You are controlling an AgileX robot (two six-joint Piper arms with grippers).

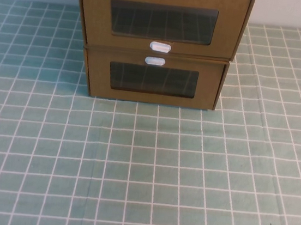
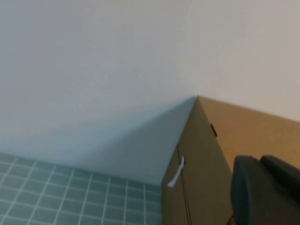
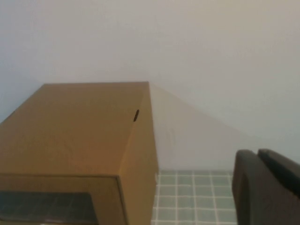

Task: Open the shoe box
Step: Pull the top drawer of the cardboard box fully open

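Two brown cardboard shoe boxes stand stacked at the back middle of the table, the upper box [image 1: 161, 23] on the lower box [image 1: 152, 88]. Each front has a dark window and a white pull tab, the upper tab [image 1: 160, 47] just above the lower tab [image 1: 154, 61]. Both fronts are closed. Neither arm appears in the high view. My left gripper [image 2: 259, 159] is shut and empty, off the boxes' left side [image 2: 201, 154], where a white tab [image 2: 176, 172] sticks out. My right gripper [image 3: 256, 152] is shut and empty, off the boxes' right side [image 3: 79, 126].
A green cloth [image 1: 143, 172] with a white grid covers the table in front of and beside the boxes. A pale wall [image 3: 211, 56] rises right behind the stack.
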